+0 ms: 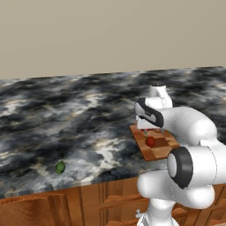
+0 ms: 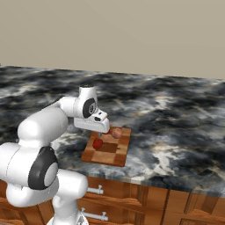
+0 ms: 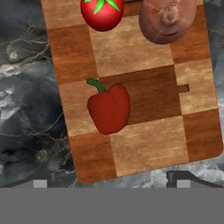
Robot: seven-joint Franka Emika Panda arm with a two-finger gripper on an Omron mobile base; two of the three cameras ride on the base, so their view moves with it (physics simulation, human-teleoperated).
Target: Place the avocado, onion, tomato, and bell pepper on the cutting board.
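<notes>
Hand view, looking down on the cutting board (image 3: 144,144): the bell pepper (image 3: 108,109) lies on its side near the middle, with the tomato (image 3: 102,12) and the onion (image 3: 167,19) side by side at the far edge, none of the three touching. The gripper (image 3: 111,181) hangs above the board with its two tips standing wide at the bottom corners and nothing between them. Three of the four items appear to be placed; only the avocado (image 1: 60,167) is left, sitting alone on the dark marble desk (image 1: 66,114), well to the left of the board and close to the front edge. Left base view alone shows that avocado, while the arm hides much of the board there. Right base view shows the board near the desk's front edge, above wooden drawers (image 2: 132,202).
</notes>
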